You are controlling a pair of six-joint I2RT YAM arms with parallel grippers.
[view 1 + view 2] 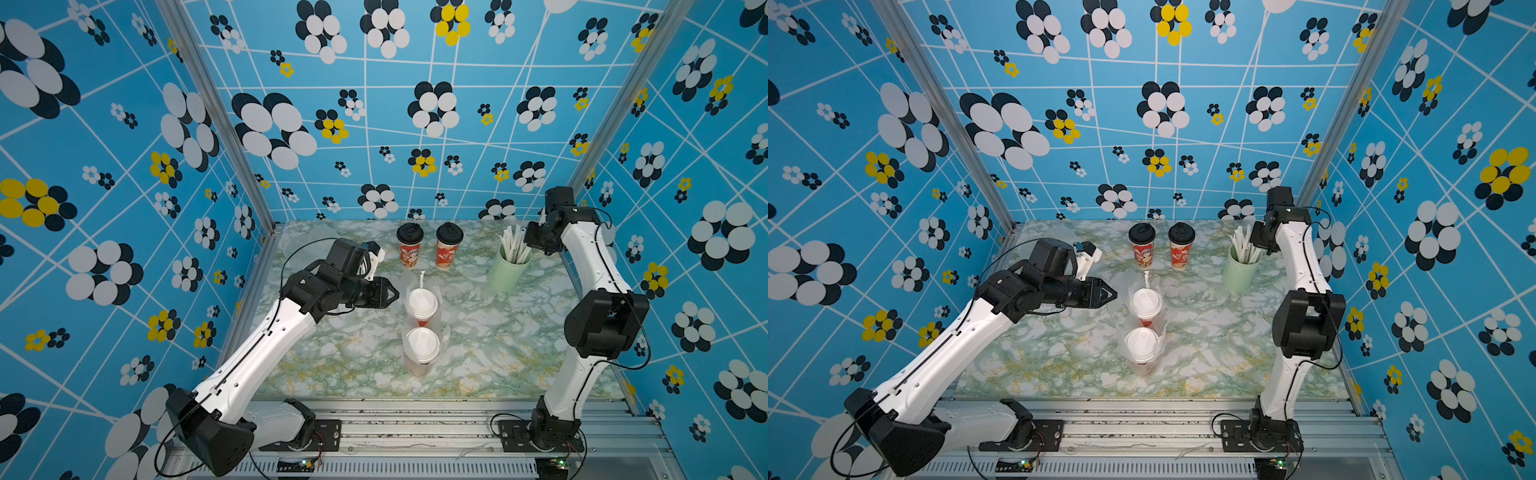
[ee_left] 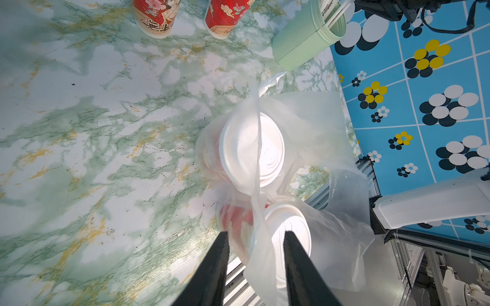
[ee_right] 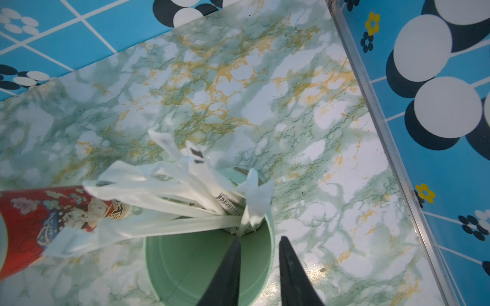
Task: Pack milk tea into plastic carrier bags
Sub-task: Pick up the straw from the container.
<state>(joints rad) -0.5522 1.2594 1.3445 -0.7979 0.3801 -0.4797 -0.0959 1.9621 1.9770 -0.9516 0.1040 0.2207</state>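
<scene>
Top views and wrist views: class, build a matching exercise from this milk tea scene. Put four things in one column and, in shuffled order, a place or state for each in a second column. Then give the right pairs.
Column one
1. white-lidded cups
2. black-lidded cups
3. pale green cup
4. right gripper

Column two
A. holds wrapped straws
B. inside a clear plastic bag
C. jaws apart over a cup's rim
D. standing unbagged at the back of the table

Pairs: 1-B, 2-D, 3-A, 4-C
</scene>
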